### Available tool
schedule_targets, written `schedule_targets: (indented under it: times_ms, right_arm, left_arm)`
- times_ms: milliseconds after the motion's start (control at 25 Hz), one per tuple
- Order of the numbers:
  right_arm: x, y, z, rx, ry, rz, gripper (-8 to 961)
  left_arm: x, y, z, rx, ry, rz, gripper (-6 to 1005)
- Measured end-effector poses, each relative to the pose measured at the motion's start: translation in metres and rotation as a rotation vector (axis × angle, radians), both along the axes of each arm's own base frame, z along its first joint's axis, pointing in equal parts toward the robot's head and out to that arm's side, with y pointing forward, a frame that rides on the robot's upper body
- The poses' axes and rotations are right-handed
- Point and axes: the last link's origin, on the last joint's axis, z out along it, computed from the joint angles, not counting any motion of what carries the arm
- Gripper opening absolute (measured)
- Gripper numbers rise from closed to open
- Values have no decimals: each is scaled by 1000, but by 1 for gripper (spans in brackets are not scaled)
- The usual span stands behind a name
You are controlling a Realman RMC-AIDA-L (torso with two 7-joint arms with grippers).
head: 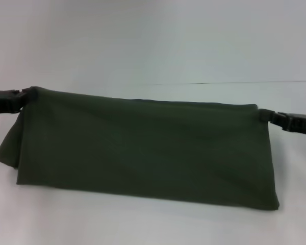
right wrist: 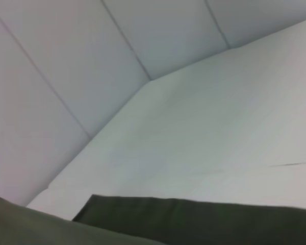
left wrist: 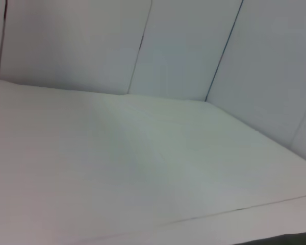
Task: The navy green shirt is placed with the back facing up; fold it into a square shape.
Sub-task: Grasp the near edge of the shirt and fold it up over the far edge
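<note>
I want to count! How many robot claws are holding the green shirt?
2. The left gripper pinches the navy green shirt's left top corner; the right gripper pinches its right top corner.

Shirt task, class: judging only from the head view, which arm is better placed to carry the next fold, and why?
Neither alone, probably. The left gripper and the right gripper each pinch an upper corner of the shirt, which hangs taut between them, so both should move together.

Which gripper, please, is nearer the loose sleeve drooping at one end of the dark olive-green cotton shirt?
Left. The left gripper pinches the dark olive-green cotton shirt at the corner above that sleeve; the right gripper holds the opposite corner.
</note>
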Motion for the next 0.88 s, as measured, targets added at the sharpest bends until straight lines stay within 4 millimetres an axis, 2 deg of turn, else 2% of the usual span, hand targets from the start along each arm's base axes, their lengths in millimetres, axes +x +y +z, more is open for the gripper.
schedule_targets:
  times_ms: [320,880]
  right_arm:
    - [-13,35,-7,71,-74,-59,11]
    - [-36,71,-2,142,-145,-70,10]
  left_arm:
    - [13,33,-16,45,103,23,-2]
    - [14,54,-31,118,148,93,-1]
